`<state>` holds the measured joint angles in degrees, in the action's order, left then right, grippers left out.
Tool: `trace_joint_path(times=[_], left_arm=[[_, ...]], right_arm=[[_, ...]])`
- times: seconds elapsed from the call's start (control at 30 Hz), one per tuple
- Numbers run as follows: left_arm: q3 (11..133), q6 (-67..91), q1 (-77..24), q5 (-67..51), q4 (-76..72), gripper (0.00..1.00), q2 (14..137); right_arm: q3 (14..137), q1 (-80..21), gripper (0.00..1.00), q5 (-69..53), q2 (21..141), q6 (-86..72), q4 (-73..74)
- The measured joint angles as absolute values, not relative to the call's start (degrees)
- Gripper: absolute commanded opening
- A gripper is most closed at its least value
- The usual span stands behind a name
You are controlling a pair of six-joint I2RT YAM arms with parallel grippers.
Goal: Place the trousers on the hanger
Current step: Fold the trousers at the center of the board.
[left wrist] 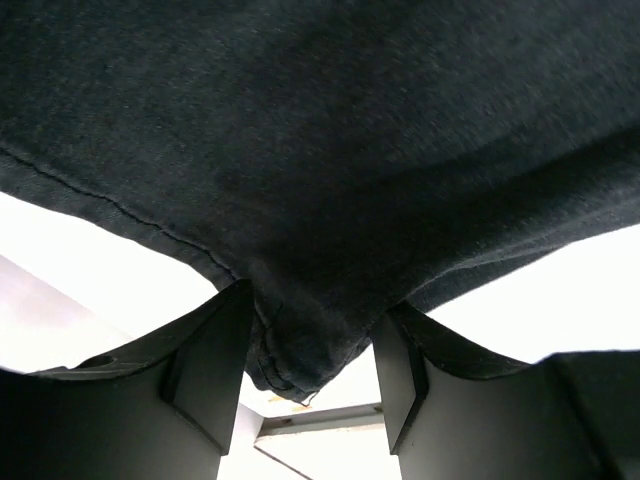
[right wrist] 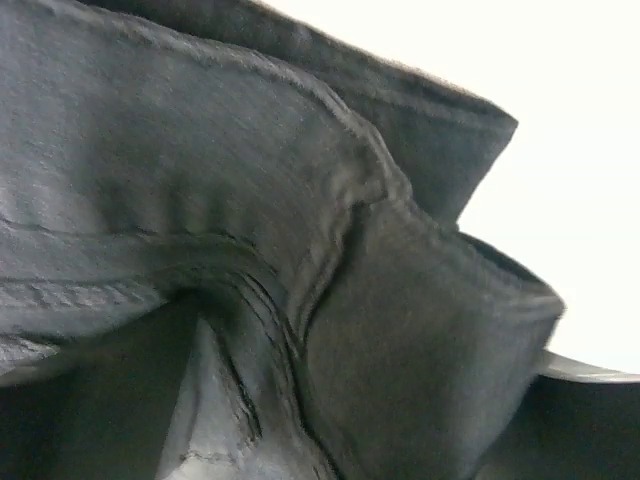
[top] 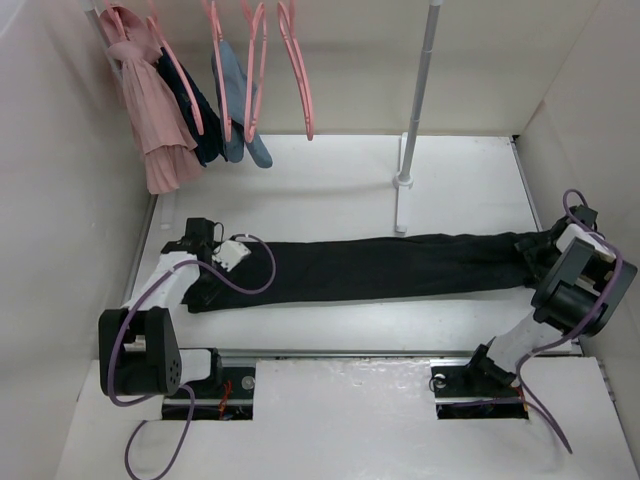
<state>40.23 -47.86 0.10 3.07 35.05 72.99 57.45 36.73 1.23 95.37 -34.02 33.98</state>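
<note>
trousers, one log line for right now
trousers laid across table | left hand part open at left end | right hand at right end, grip hidden | hanger hanging empty

A robot test cell, likely a lab: bare white panel walls (top: pixel 60 250) box in a white bench (top: pixel 330 330); beyond the right gripper (top: pixel 532 255), a clothes pole (top: pixel 420 90) and, farther left, pink hangers (top: pixel 303 95).

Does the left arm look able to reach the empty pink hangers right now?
Probably not: the left gripper is part open around the trousers, and the hangers hang far back.
</note>
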Motion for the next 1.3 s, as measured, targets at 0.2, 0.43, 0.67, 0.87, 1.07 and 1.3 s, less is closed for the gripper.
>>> trace_joint_path(times=[0.2,0.43,0.67,0.87,1.07,1.3], left_arm=[[39.75,-45.45,0.10,3.49,33.87,0.46,73.01],[40.51,-43.88,0.34,3.01,33.71,0.49,73.01],[45.41,-41.71,0.49,0.45,33.56,0.50,73.63],[49.06,-40.29,0.27,-3.49,33.80,0.53,75.48],[50.30,-40.45,-1.34,-8.91,35.90,0.59,75.68],[50.19,-39.94,-6.42,-9.10,34.46,0.57,76.14]], right_arm=[[59.16,36.80,0.00,0.43,98.13,-32.56,32.88],[58.70,36.77,0.00,-0.10,97.54,-31.68,31.66],[61.80,27.40,0.00,10.20,86.72,-30.76,34.87],[80.05,10.87,0.00,25.52,78.91,-29.39,37.91],[87.74,4.27,0.00,37.21,72.69,-26.26,38.24],[87.99,-6.35,0.00,51.83,72.66,-20.53,39.57]])
